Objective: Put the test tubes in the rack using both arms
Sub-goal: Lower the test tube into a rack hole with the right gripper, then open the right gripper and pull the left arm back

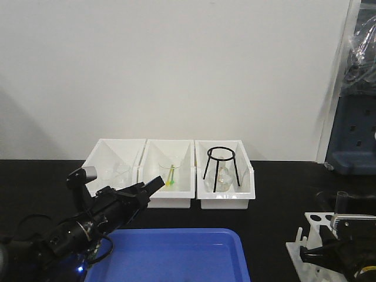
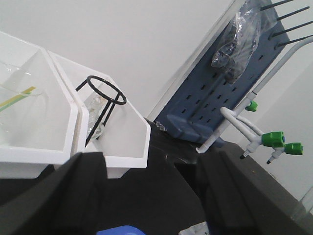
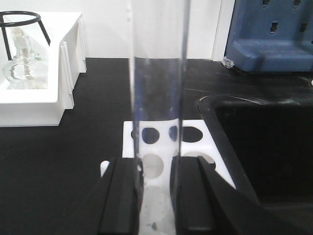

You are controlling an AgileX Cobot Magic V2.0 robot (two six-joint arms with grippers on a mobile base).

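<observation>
Right arm holds a tube upright over the rack; left arm idle by the bins.

I see the slender clear glass test tube (image 3: 157,98) standing vertical, pinched between the black fingers of my right gripper (image 3: 156,196), which is closed on its lower part. It sits directly above the small white plastic rack (image 1: 294,249) with round holes. Its bottom end is out of view, so I cannot tell whether it has entered a hole. My left gripper (image 2: 151,196) hangs spread wide and empty, near the white rectangular bins (image 1: 170,200) and the black wire tripod (image 1: 220,167), above the black tabletop (image 1: 276,194) beside the blue tray (image 1: 176,252).
</observation>
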